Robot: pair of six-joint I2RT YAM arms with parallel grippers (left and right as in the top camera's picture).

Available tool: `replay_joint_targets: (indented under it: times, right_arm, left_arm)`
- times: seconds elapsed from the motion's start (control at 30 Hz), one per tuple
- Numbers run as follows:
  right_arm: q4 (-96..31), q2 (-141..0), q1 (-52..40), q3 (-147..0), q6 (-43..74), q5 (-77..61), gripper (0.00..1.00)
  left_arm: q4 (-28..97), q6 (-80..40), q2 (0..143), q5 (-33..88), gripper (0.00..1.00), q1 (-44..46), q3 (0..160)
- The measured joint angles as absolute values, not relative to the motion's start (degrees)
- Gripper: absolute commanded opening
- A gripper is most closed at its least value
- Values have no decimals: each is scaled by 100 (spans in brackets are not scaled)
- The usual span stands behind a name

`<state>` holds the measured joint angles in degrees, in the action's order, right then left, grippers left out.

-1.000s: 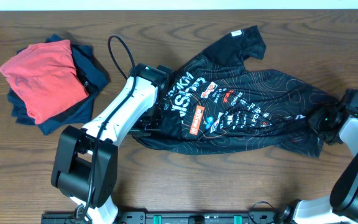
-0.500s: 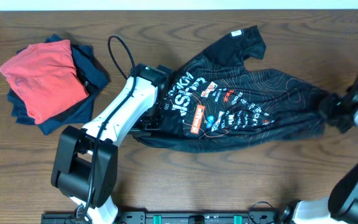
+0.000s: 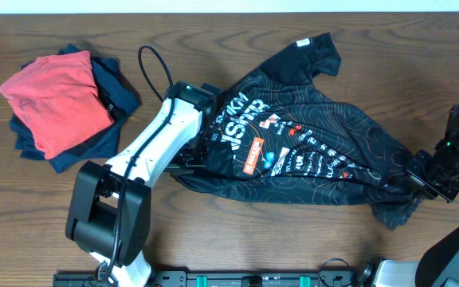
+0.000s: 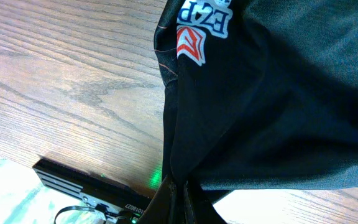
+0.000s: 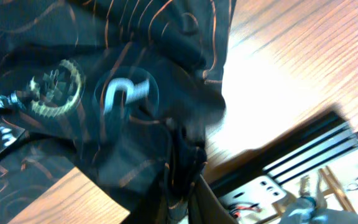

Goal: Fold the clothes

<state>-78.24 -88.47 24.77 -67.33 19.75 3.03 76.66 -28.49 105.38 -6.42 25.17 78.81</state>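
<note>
The black jersey [image 3: 293,143] with orange contour lines, white lettering and logos lies spread and rumpled across the middle of the table. My left gripper [image 3: 188,163] is shut on its left edge; the left wrist view shows black cloth [image 4: 253,112] pinched between the fingers [image 4: 180,198]. My right gripper [image 3: 421,177] is shut on the jersey's right end near the table's right side; the right wrist view shows the patterned cloth [image 5: 104,93] bunched in the jaws [image 5: 188,180]. A sleeve [image 3: 313,52] points to the back.
A stack of folded garments, a red one [image 3: 58,100] on top of navy ones [image 3: 106,119], sits at the back left. The table's front edge with a black rail [image 3: 237,279] is close below the jersey.
My right gripper swung out to the right and then came forward, pulling the jersey's right end with it and stretching the cloth. The left arm stayed put.
</note>
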Motion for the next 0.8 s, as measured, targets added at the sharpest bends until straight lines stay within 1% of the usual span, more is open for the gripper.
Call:
replay_joint_targets:
  times: [0.03, 0.07, 0.1, 0.13, 0.2, 0.37, 0.47, 0.57, 0.63, 0.8]
  right_arm:
    - [-7769, -8847, 2475, -6733, 1994, 357, 35]
    - [-7660, -8847, 2475, -6731, 2005, 414, 66]
    - [-7564, -8847, 2475, -6733, 1992, 454, 77]
    - [-7454, -8847, 2475, -6733, 1992, 478, 77]
    - [-7275, -8847, 2475, -6731, 1973, 480, 74]
    - [-6724, -8847, 2473, -6731, 2010, 445, 58]
    - [-6375, -8866, 2473, -6731, 2080, 432, 58]
    - [-6246, -8986, 2475, -6731, 2176, 429, 64]
    - [-6254, -9177, 2475, -6731, 2222, 425, 66]
    - [-6265, -9946, 2475, -6729, 2250, 408, 61]
  left_arm:
    - [7666, -2849, 10538, -642, 6, 2517, 7881]
    - [7666, -2849, 10538, -644, 6, 2517, 7881]
    - [7666, -2849, 10538, -642, 6, 2517, 7881]
    - [7666, -2849, 10538, -642, 6, 2517, 7881]
    - [7664, -2849, 10538, -642, 6, 2517, 7881]
    - [7660, -2849, 10538, -642, 5, 2517, 7881]
    - [7658, -2849, 10538, -642, 6, 2517, 7881]
    - [7658, -2849, 10538, -642, 6, 2517, 7881]
    - [7658, -2849, 10538, -642, 6, 2517, 7881]
    - [7647, -2849, 10538, -642, 6, 2517, 7881]
